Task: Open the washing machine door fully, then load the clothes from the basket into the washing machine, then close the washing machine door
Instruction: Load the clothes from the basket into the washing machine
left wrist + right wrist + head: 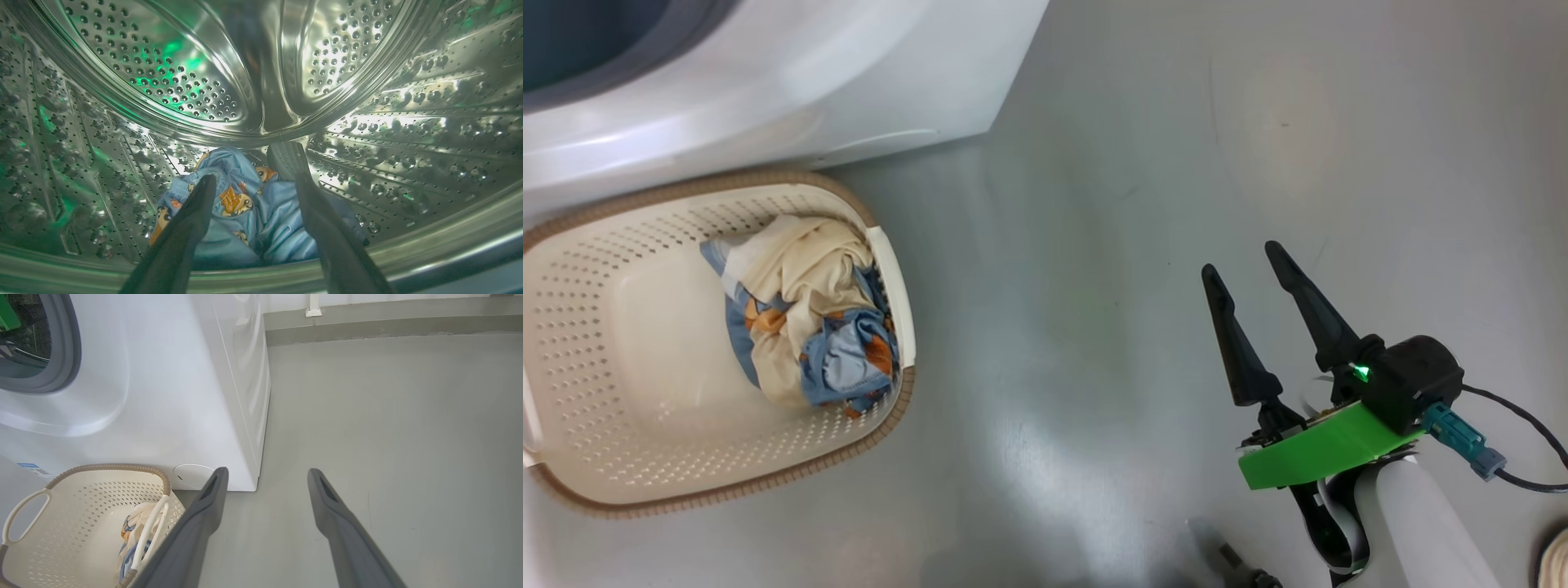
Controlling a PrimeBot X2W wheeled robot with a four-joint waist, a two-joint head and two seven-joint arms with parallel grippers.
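Observation:
My left gripper (pixel 249 163) reaches inside the steel drum of the washing machine (pixel 204 81) and stands open just above a blue printed garment (pixel 253 220) lying on the drum floor. Nothing sits between its fingers. The cream basket (pixel 645 343) rests on the floor against the white washing machine (pixel 768 73) and holds more clothes (pixel 805 322), cream-beige and blue with orange, bunched at its right end. My right gripper (pixel 1245 265) hovers open and empty over bare floor to the right of the basket; the same basket (pixel 94 506) lies at its lower left. The door is out of view.
Grey floor (pixel 1135 163) stretches to the right of the machine up to a low wall kerb (pixel 388 326). A black cable (pixel 1527 441) trails from my right wrist. The grey gasket ring (pixel 65 351) frames the drum opening.

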